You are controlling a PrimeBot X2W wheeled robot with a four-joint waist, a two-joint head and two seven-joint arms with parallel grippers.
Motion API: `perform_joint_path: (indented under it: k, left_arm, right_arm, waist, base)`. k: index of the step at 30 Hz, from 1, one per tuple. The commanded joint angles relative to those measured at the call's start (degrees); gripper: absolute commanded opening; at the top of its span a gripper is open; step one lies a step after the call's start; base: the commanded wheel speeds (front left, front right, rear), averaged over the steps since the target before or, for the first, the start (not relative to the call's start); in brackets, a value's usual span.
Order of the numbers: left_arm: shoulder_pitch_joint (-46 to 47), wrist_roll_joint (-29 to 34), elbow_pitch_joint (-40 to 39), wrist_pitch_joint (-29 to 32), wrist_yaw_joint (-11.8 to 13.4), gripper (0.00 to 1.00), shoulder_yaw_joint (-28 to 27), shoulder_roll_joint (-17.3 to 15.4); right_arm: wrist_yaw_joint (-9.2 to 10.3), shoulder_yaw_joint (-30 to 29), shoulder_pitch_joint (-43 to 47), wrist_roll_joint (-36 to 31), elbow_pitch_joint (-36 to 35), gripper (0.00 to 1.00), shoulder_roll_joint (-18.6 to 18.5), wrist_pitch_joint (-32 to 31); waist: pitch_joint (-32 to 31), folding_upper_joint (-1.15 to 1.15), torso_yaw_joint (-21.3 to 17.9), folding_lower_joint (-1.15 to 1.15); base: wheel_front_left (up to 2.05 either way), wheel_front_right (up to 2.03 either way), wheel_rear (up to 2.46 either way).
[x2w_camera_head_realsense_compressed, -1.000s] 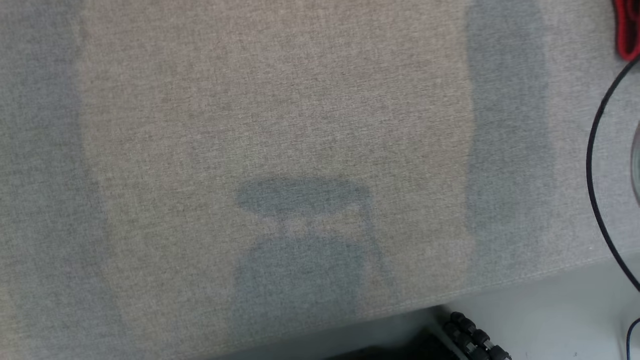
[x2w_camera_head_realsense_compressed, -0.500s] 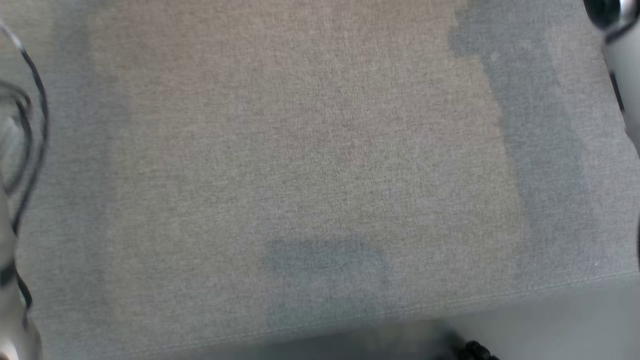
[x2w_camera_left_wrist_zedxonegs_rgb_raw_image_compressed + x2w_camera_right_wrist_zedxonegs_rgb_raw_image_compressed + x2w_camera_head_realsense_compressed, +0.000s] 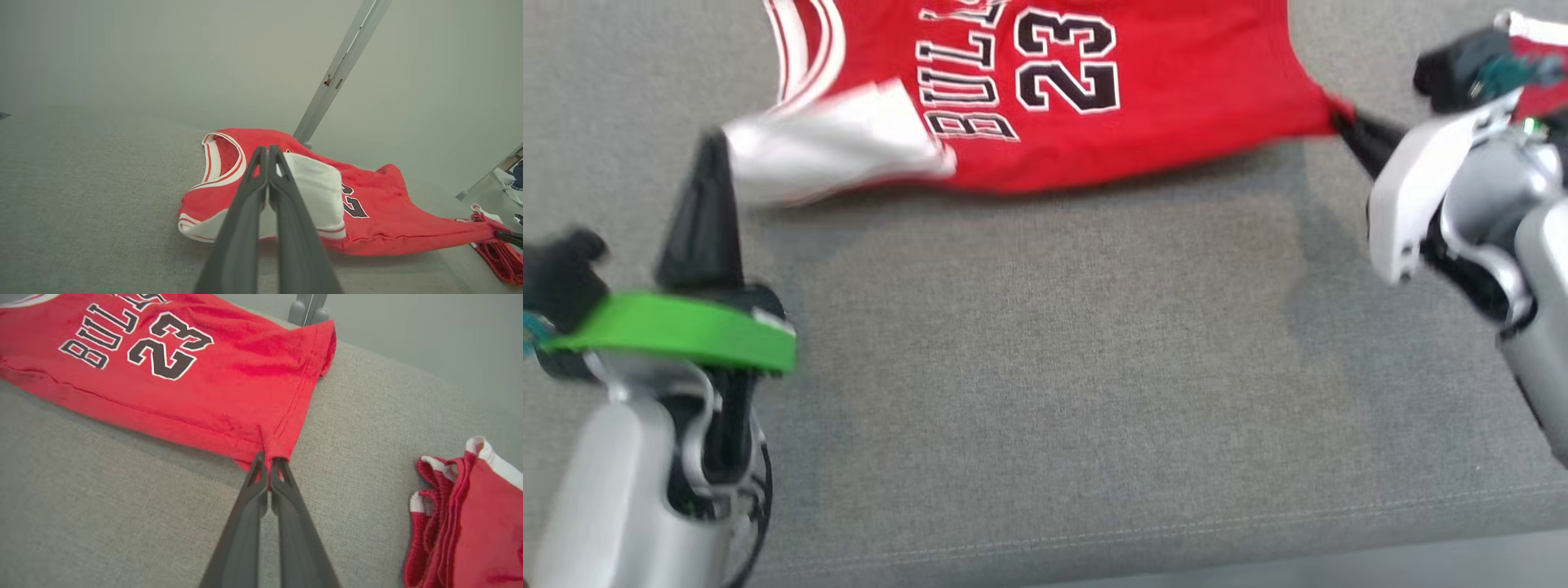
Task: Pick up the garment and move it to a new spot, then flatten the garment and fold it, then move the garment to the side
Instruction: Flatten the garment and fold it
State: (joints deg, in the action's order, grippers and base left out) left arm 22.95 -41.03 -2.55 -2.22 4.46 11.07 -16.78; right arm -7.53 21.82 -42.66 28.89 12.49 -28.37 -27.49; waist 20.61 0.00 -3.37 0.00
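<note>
Garment (image 3: 1176,90) taut between wide-spread arms (image 3: 1462,188), right jaws pinching its hem corner, left jaws seemingly its white fold.

A: What lies under the left end effector (image 3: 267,151)?
B: A desk (image 3: 1045,367) covered in grey woven cloth, with a stitched seam (image 3: 1176,529) along its near edge.
A: And beyond its tips?
B: A slanted metal pole (image 3: 339,73) against a pale wall (image 3: 122,49).
A: Right of the right end effector (image 3: 269,461)?
B: A stack of red-and-white cloth (image 3: 470,522) lying on the desk.
</note>
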Motion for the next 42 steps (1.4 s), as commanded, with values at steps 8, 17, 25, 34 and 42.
perform_joint_path:
  k: [8, 17, 25, 34, 42]
  left_arm:
    - [-13.4, 1.1, 5.2, -1.7, 3.7, 0.00, 2.7, 2.8]
    - [-23.7, 0.7, 5.1, 1.2, 6.2, 0.00, 5.1, 2.6]
    - [-31.5, -0.4, 2.3, 6.0, 8.2, 0.00, 6.3, 0.3]
    - [-37.2, -1.0, -2.0, 11.4, 9.3, 0.00, 8.3, -1.9]
    - [-40.3, -1.9, -5.9, 16.6, 9.6, 0.00, 10.6, -4.0]
  right_arm:
    - [0.09, -0.2, 13.6, -5.1, -2.8, 0.00, 0.8, -10.5]
    - [0.09, -5.8, 24.5, -6.1, -5.8, 0.00, 3.3, -13.6]
    - [0.09, -10.2, 30.8, -8.5, -5.1, 0.00, 4.2, -13.2]
    - [0.09, -12.2, 35.8, -7.7, -5.8, 0.00, 4.2, -17.0]
    - [0.09, -14.3, 39.4, -6.8, -9.5, 0.00, 3.2, -21.0]
  waist:
    - [-9.4, 0.00, 0.3, 0.00]
    - [-13.6, 0.00, 1.5, 0.00]
    - [-16.1, 0.00, 2.8, 0.00]
    - [-16.9, 0.00, 3.9, 0.00]
    - [-17.1, 0.00, 3.4, 0.00]
  base:
    - [0.00, 0.00, 0.00]
    - [0.00, 0.00, 0.00]
    - [0.00, 0.00, 0.00]
    - [0.00, 0.00, 0.00]
    - [0.00, 0.00, 0.00]
